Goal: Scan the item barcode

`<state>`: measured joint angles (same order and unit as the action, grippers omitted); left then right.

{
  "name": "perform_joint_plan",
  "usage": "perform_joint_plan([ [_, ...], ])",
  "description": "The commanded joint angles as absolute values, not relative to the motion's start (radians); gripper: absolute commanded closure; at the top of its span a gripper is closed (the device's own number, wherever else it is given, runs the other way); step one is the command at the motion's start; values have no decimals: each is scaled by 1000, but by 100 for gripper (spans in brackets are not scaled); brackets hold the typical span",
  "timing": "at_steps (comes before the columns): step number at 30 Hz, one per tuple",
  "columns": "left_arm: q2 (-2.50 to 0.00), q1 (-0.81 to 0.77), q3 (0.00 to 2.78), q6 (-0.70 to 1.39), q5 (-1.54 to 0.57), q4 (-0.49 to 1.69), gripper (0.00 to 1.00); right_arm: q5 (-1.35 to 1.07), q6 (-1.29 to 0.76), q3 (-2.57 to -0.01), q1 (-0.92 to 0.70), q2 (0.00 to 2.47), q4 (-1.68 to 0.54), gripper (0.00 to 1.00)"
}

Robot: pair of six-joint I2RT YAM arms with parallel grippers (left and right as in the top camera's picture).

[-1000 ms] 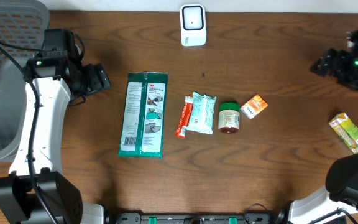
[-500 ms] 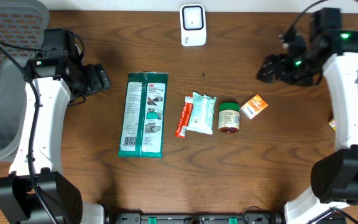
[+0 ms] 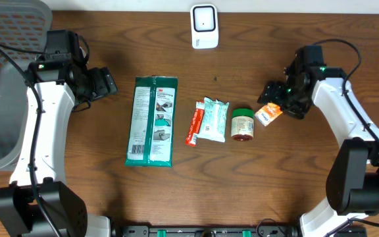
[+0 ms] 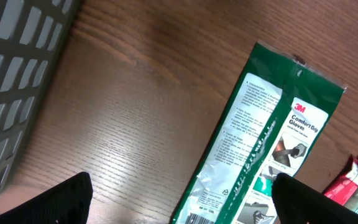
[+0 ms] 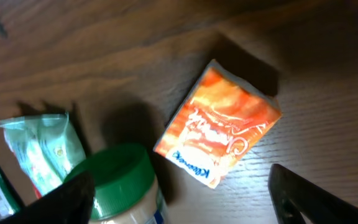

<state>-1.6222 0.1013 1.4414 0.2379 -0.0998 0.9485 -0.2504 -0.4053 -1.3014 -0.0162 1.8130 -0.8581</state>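
Several items lie in a row mid-table: a green glove pack (image 3: pixel 152 121), a red sachet (image 3: pixel 194 124), a teal tissue pack (image 3: pixel 213 119), a green-lidded jar (image 3: pixel 242 123) and an orange Kleenex pack (image 3: pixel 268 112). A white scanner (image 3: pixel 203 26) stands at the back edge. My right gripper (image 3: pixel 277 99) hovers open just above the orange pack (image 5: pixel 219 130), its fingers straddling the pack and the jar's lid (image 5: pixel 114 180), touching nothing. Left of the glove pack (image 4: pixel 272 143), my left gripper (image 3: pixel 101 84) hangs open and empty; the pack's barcode shows between its fingers (image 4: pixel 48 202).
A grey mesh basket (image 3: pixel 5 99) stands off the table's left side, also close by in the left wrist view (image 4: pixel 17 74). The teal pack (image 5: pixel 39 149) lies just left of the jar. Bare wood separates the scanner from the row of items.
My right arm has swung in from the far right edge and come down over the orange pack. The left arm and all items have stayed put.
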Motion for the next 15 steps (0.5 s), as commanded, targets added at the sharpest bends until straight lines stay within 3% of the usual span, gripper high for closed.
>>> perform_joint_plan([
  [1, -1627, 106, 1444, 232, -101, 952, 8, -232, -542, -1279, -7, 1813, -821, 27],
  [4, -1627, 106, 1444, 232, -101, 952, 8, -164, -642, -1268, -1, 1814, -819, 38],
  [10, -1627, 106, 1444, 232, -101, 952, 8, -82, -715, -1208, -2, 1814, -763, 42],
  [15, -1627, 106, 1444, 232, -101, 952, 8, -83, -722, -1175, -1, 1814, -730, 60],
])
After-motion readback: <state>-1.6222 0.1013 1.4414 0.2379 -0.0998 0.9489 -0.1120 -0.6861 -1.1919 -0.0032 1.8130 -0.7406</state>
